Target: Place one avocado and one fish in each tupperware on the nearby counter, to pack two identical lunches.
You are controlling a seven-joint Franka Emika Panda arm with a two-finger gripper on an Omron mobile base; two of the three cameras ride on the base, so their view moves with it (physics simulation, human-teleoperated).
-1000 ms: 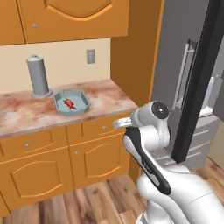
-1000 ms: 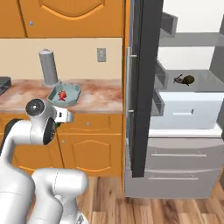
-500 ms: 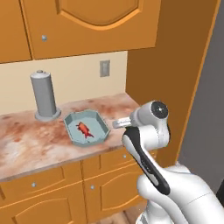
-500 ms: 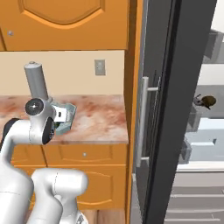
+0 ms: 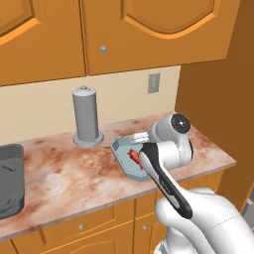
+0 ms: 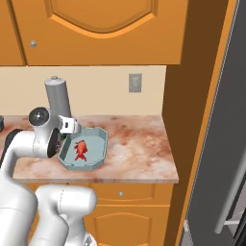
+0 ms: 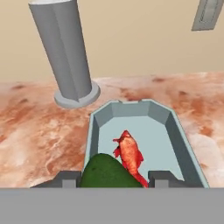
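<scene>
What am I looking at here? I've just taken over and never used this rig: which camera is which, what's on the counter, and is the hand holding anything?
It is a white arm on a driving base in a simulated kitchen. Two pictures come from cameras on the base, behind the arm to its left and right; the third looks along the gripper from the hand.

On the stone counter lies a pale blue tray with a red fish in it. Behind it stands a grey cylinder. At the far left, the left base view shows a dark grey tray.

In the hand view a green avocado sits between the two finger tips, so the gripper is shut on it, right at the blue tray's near edge. It looks ready to go in beside the fish.
</scene>
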